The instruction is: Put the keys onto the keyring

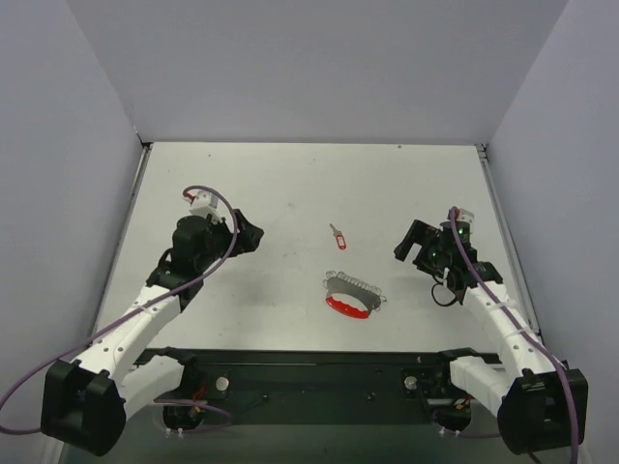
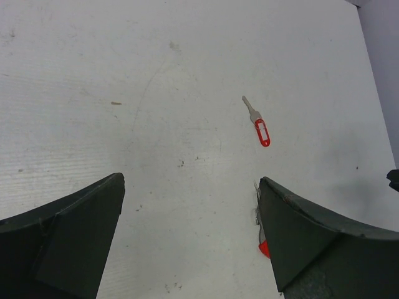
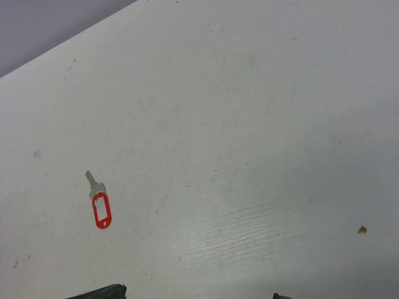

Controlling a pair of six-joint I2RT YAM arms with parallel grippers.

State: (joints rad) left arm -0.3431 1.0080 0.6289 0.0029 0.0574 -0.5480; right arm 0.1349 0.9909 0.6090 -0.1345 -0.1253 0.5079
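Note:
The small silver key with a red plastic head (image 1: 337,236) lies flat on the table's middle. It also shows in the left wrist view (image 2: 257,123) and in the right wrist view (image 3: 98,202). The keyring (image 1: 353,295), a red arc and a silvery ridged band, lies nearer the arms. In the left wrist view only a sliver of the keyring (image 2: 262,244) shows beside the right finger. My left gripper (image 1: 253,235) is open and empty, left of the key; in its own view the left gripper (image 2: 191,180) frames mostly bare table. My right gripper (image 1: 404,246) is open and empty, right of the key and the keyring.
The white table (image 1: 290,184) is walled by grey panels at the left, back and right. A black rail (image 1: 319,372) runs along the near edge between the arm bases. Purple cables (image 1: 218,198) loop over both arms.

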